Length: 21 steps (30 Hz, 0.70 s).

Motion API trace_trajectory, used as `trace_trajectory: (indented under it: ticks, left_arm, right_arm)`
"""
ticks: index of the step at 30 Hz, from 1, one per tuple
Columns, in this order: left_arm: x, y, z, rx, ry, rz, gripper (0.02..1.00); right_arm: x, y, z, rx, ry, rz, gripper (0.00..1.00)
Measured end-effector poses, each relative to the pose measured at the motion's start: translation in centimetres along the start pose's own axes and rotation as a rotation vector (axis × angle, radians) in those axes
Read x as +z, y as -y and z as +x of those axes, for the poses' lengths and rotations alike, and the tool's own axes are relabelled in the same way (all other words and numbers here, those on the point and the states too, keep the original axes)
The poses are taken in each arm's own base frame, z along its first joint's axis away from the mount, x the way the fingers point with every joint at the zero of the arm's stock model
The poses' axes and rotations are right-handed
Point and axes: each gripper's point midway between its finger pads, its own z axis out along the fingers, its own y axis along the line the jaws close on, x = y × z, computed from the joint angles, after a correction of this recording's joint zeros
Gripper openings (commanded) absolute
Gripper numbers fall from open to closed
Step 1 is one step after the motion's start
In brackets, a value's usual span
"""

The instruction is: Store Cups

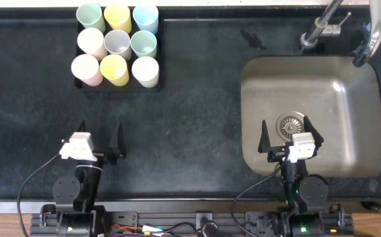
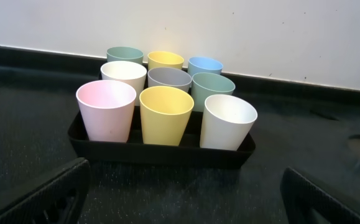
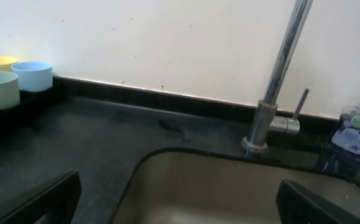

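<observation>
Top: I see nine smooth tapered cups (image 1: 116, 45) upright in a black tray (image 1: 160, 52) at 11 o'clock; left gripper (image 1: 100, 135) spread wide over the speckled counter (image 1: 190, 118), right gripper (image 1: 289, 131) likewise spread above the steel sink (image 1: 348, 99) | Left wrist: rear cups half hidden | Right wrist: faucet (image 3: 279, 74) top cut off

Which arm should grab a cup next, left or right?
Left, probably. The left tool is open and faces the cups in their tray nearby. The right tool hangs over the sink, farther away.
</observation>
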Motion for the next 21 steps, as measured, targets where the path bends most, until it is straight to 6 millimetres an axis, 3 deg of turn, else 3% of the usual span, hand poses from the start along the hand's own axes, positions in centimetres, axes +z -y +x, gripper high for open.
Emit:
trace_trajectory:
  ticks: [21]
  left_arm:
    - [0.00,-0.01,0.00,0.000,0.000,0.000,1.000]
  right_arm:
    - [0.00,0.01,0.02,0.034,-0.001,0.000,0.996]
